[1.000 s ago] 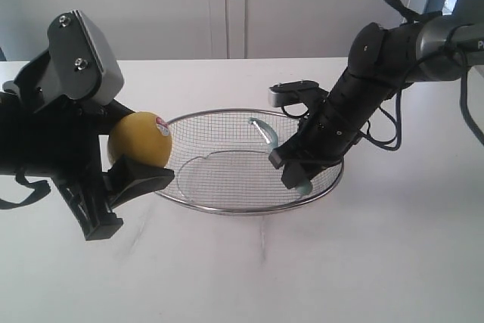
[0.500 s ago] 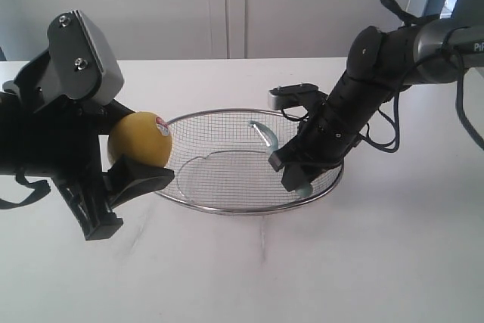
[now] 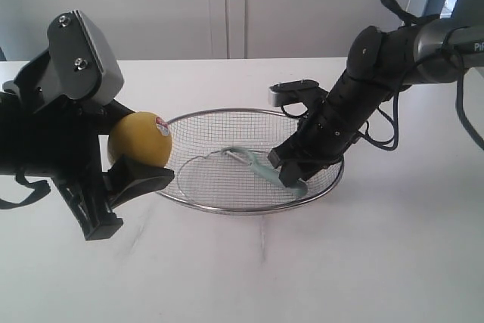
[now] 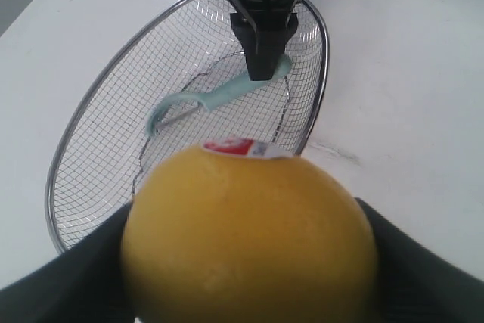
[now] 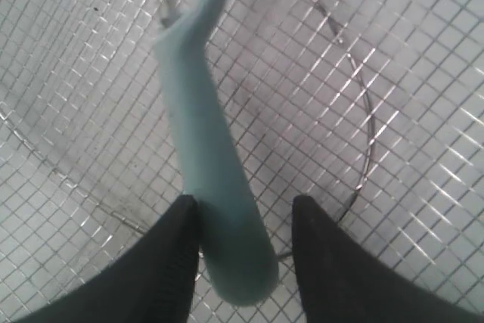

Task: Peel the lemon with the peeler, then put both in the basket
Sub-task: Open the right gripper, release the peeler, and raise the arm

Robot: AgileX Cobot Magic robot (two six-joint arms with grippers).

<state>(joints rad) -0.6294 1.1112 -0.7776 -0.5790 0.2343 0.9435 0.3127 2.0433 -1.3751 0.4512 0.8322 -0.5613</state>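
- The lemon (image 3: pixel 140 139) is clamped in the left jaws. It is held clear of the counter (image 3: pixel 340 262), just outside the left rim of the basket (image 3: pixel 242 212), with its sticker (image 3: pixel 160 126) turned toward the basket.
- It looks firm and round, with a waxy skin that is likely slippery (the skin in view appears whole). The best hold is probably across its widest girth, as now, with a moderate squeeze. Being dense, it would likely roll on release, so it should go low onto the mesh.
- The peeler (image 3: pixel 253 164) lies on the mesh inside the basket. Its loop head points toward the basket's middle and its handle end sits between the right jaws.
- It is probably light, stiff plastic with a smooth handle. The straight handle is the place to take it, well away from the metal blade.
- The right jaws stand wider than the handle. The wrist view shows a clear gap on one side. On the other side I cannot tell whether the pad touches, so the peeler is not pinched.
- The basket is shallow wire, probably light enough to slide if nudged.
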